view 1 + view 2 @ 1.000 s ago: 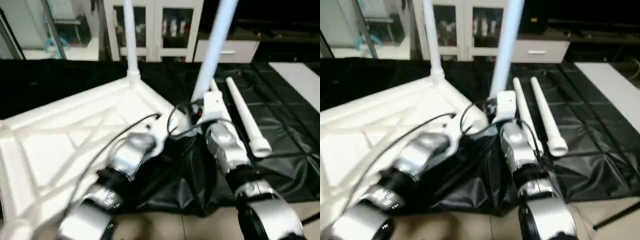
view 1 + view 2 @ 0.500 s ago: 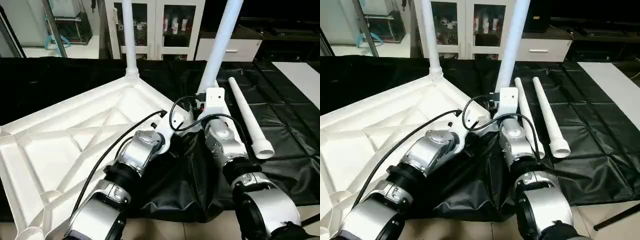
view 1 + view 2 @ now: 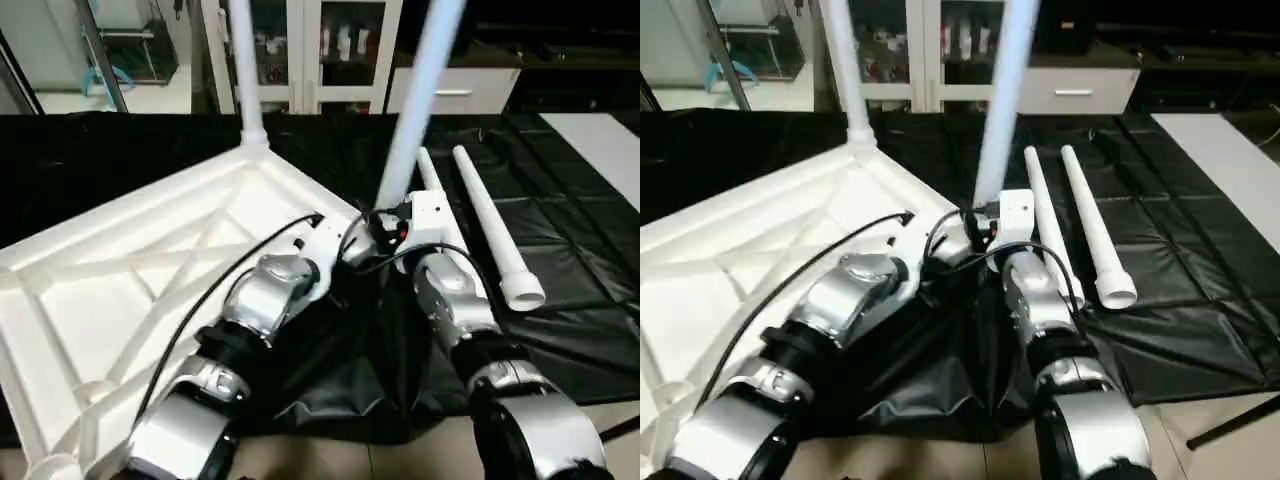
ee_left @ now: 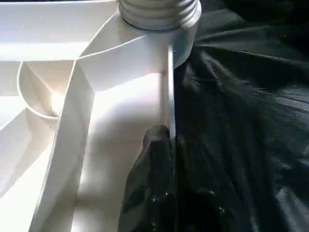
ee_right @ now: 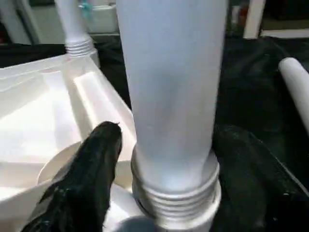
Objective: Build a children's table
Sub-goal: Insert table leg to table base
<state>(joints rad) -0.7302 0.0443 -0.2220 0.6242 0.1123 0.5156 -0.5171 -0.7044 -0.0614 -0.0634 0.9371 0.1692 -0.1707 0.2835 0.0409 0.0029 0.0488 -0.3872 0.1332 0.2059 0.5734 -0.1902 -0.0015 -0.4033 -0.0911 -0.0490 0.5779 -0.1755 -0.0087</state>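
Two loose legs (image 3: 487, 222) lie right of the upturned tabletop (image 3: 120, 290), which bears two upright legs (image 3: 243, 70).

A black cover (image 3: 560, 330) lies over the work table, wrinkled and bunched near the front edge. Behind the table stands a white cabinet (image 3: 300, 60) with glass doors, and beside it a white drawer unit (image 3: 1080, 95). The floor (image 3: 1200, 450) is pale.

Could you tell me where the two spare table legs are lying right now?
The two spare legs lie side by side on the black cover, to the right of the right gripper.
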